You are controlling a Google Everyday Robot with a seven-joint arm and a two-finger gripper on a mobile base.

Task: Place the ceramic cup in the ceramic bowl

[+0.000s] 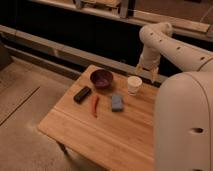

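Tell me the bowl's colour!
Dark maroon-purple bowl, camera view. Open gripper hangs behind the cup.
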